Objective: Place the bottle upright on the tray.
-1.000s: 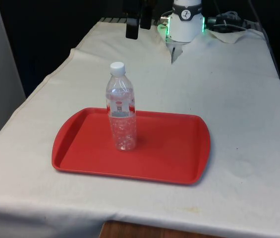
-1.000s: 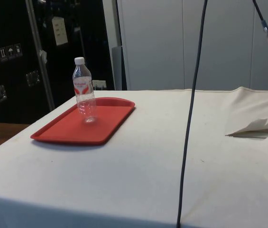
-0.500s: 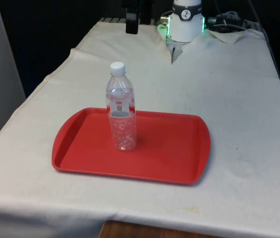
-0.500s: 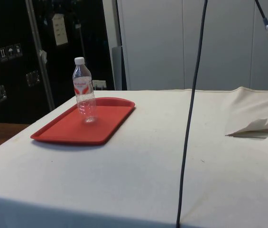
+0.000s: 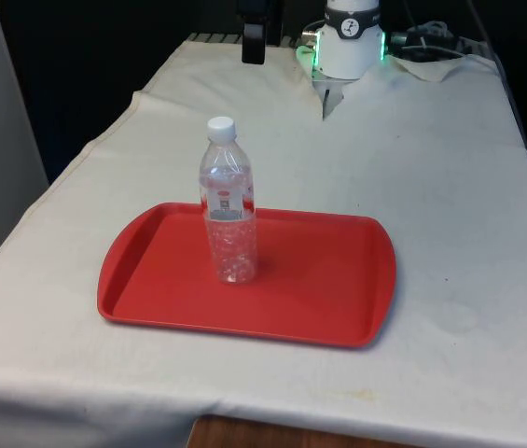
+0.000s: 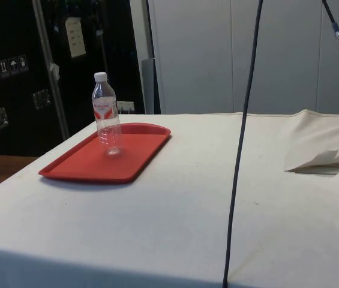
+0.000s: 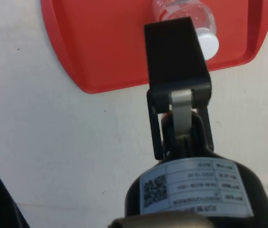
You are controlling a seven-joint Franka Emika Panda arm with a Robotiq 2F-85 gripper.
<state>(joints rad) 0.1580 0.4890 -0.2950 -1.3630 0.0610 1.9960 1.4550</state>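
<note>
A clear plastic bottle [image 5: 228,210] stands upright on a red tray [image 5: 319,280], and nothing is touching it. It has a white cap [image 5: 221,124] on top and a red and white label around its middle. In the front view the bottle is a little below the middle of the frame, on the left half of the tray and about midway between the tray's back and front rims. The tray lies flat on the counter [image 5: 431,168], which has a white cloth over it, and it sits toward the lower left of that frame. The black pincer [image 5: 254,42] hangs at the very top of the front view, a bit left of the middle, over the far end of the counter and well apart from the bottle. The pincer is spread wide open. In the side view the bottle [image 6: 107,117] is in the upper left of the frame, straight up on the tray [image 6: 91,165], with dark cabinets [image 6: 13,72] behind it. A thin dark cable [image 6: 241,150] hangs down through the middle of that frame, and the cloth makes a raised fold [image 6: 325,159] at the right edge. In the wrist view the pincer [image 7: 174,47] is high above the tray [image 7: 100,42], and the bottle [image 7: 190,12] shows just past it with its white cap facing up.
</note>
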